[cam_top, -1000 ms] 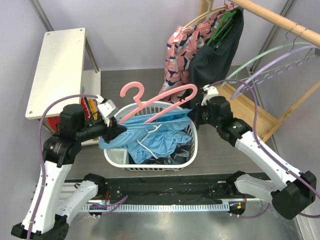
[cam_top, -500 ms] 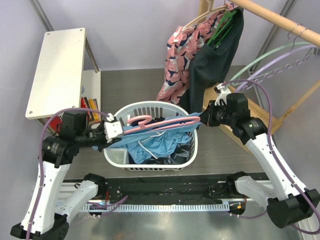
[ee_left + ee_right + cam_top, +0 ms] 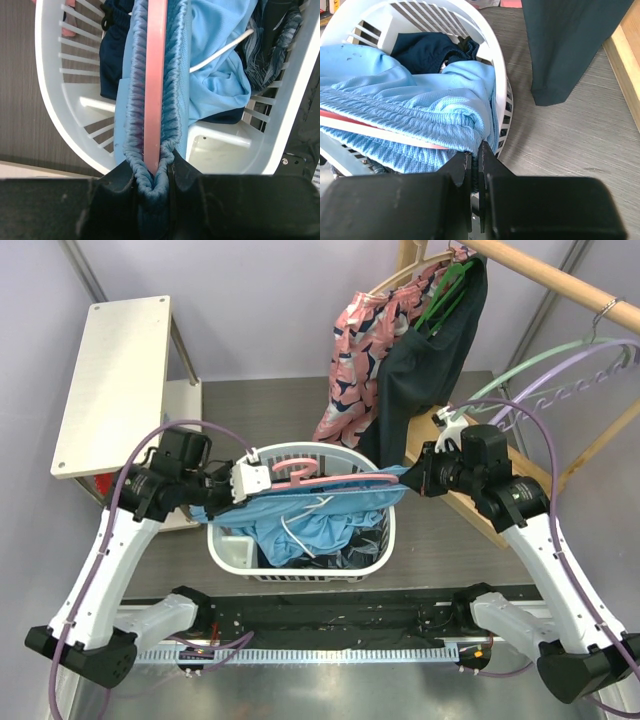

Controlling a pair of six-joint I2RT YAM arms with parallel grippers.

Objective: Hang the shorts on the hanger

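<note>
The shorts (image 3: 320,525) are gripped at one end of the waistband, together with the pink hanger (image 3: 155,75) bar, by the clenched left end effector (image 3: 152,172). The other end is pinched tight by the right end effector (image 3: 475,162). Between the two, the shorts are stretched along the hanger, with the white basket (image 3: 45,100) just below them.

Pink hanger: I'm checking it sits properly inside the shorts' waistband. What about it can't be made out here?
Top external: the pink plastic clothes hanger, lower frame wrapped in the light sky-blue fabric shorts.
Left wrist: its end, buried in bunched waistband at the left hand.
Right wrist: its other end, covered by a fabric fold at the right hand.
</note>
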